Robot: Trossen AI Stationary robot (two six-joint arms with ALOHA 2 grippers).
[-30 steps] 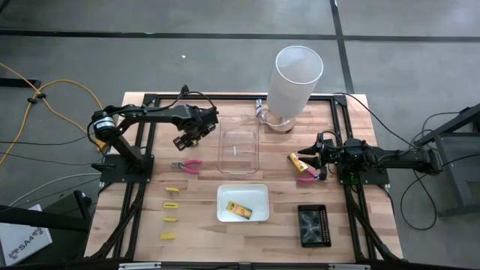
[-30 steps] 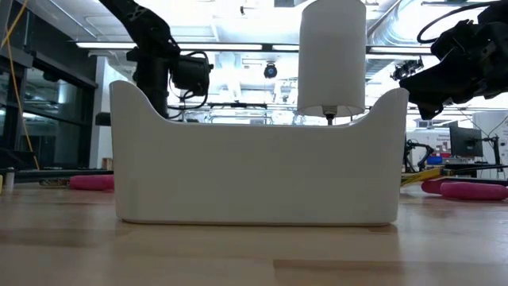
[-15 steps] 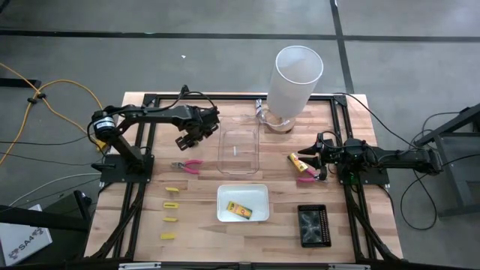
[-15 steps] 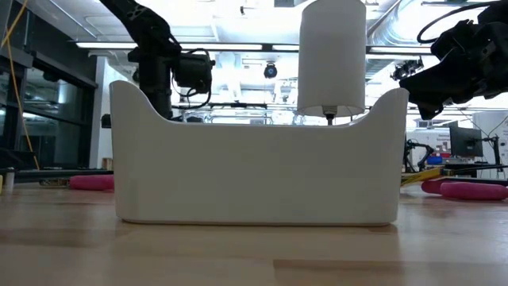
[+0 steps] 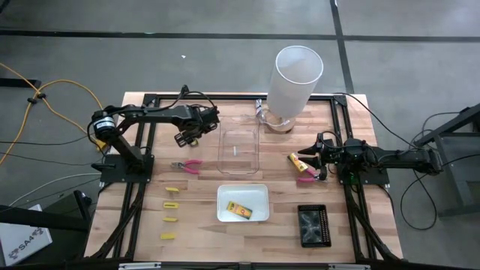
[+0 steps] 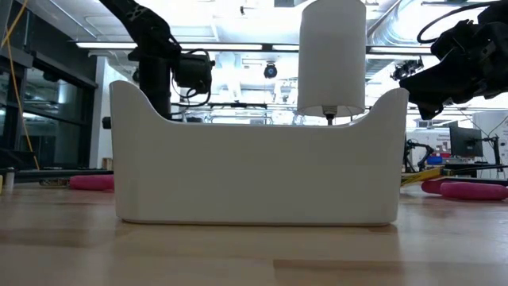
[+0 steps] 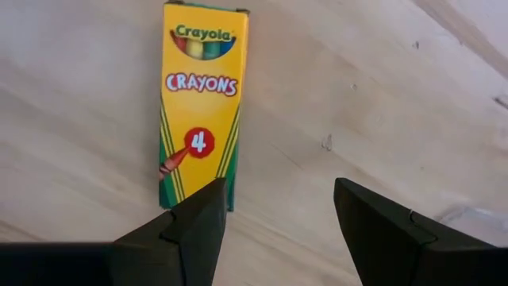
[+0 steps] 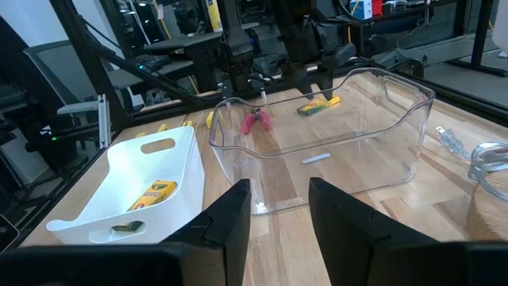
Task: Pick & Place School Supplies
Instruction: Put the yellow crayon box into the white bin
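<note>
**Sorting barely begun: one crayon box stowed, most supplies loose**

We go across the counter (image 5: pixel 135 225) from left to right. Four yellow blocks (image 5: pixel 172 204) lie in a column at the left, none collected. Just beyond them lie pink pliers (image 5: pixel 187 166), also loose.

The left gripper (image 5: pixel 187 137) hangs above the counter beside the clear tray (image 5: pixel 238 142). Its fingers stand wide apart and hold nothing. Its wrist view shows a crayon box (image 7: pixel 200 99) flat on the wood right under it, near one finger but not between the two. We judge this box the next pick, not yet grasped.

The clear tray holds only a small pale strip; no supply is in it. In front of it, the white tray (image 5: pixel 261 193) holds one crayon packet (image 5: pixel 239 211), the only item we count as placed.

Right of the clear tray, a second crayon box (image 5: pixel 297 160) and second pliers (image 5: pixel 305 178) lie loose, just beside the right gripper (image 5: pixel 321 160), whose fingers are parted and empty. The black tray (image 5: pixel 313 225) sits at the near right; we cannot tell what it holds.

We judge the task at an early stage.
</note>
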